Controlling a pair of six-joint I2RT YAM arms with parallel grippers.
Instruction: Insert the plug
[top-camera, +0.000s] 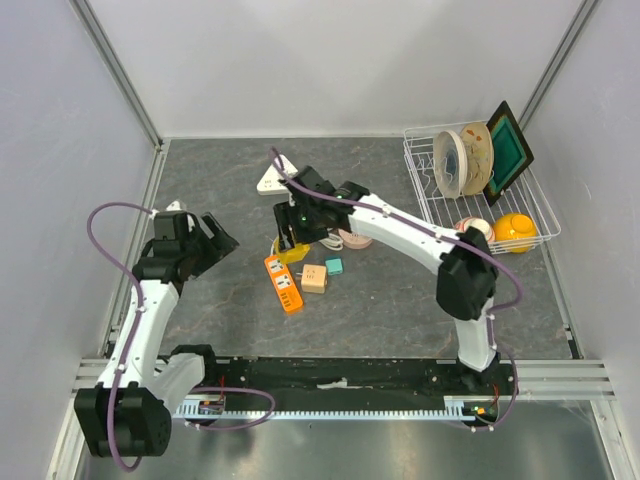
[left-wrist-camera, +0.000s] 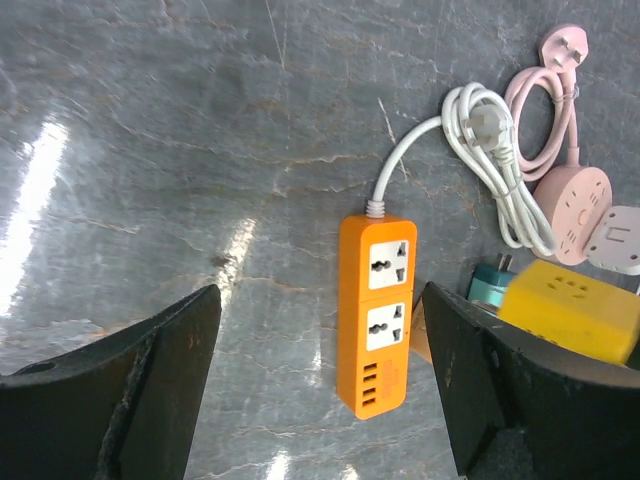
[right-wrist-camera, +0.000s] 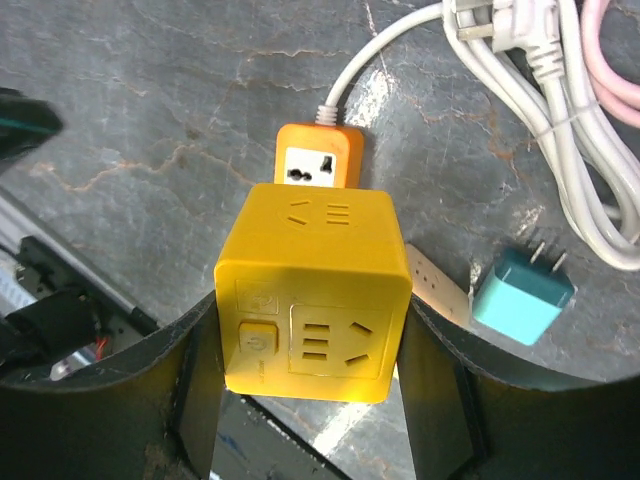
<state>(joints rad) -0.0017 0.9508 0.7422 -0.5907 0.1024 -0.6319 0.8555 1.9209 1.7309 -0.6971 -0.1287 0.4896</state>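
My right gripper (top-camera: 293, 238) (right-wrist-camera: 310, 340) is shut on a yellow cube plug adapter (right-wrist-camera: 312, 290) (top-camera: 289, 251), one finger on each side. It holds the cube above the cord end of the orange power strip (top-camera: 283, 283) (right-wrist-camera: 319, 157), which lies flat on the table. The cube's plug side is hidden. In the left wrist view the strip (left-wrist-camera: 378, 312) shows two empty sockets and USB ports, with the yellow cube (left-wrist-camera: 570, 310) to its right. My left gripper (top-camera: 215, 240) (left-wrist-camera: 320, 340) is open and empty, left of the strip.
A teal adapter (top-camera: 334, 266) (right-wrist-camera: 522, 295) and a beige cube (top-camera: 314, 278) lie right of the strip. A coiled white cord (left-wrist-camera: 495, 160) and a pink round strip (left-wrist-camera: 570, 195) lie behind. A white triangular strip (top-camera: 275, 178) is farther back. A wire rack (top-camera: 425, 190) stands at the back right.
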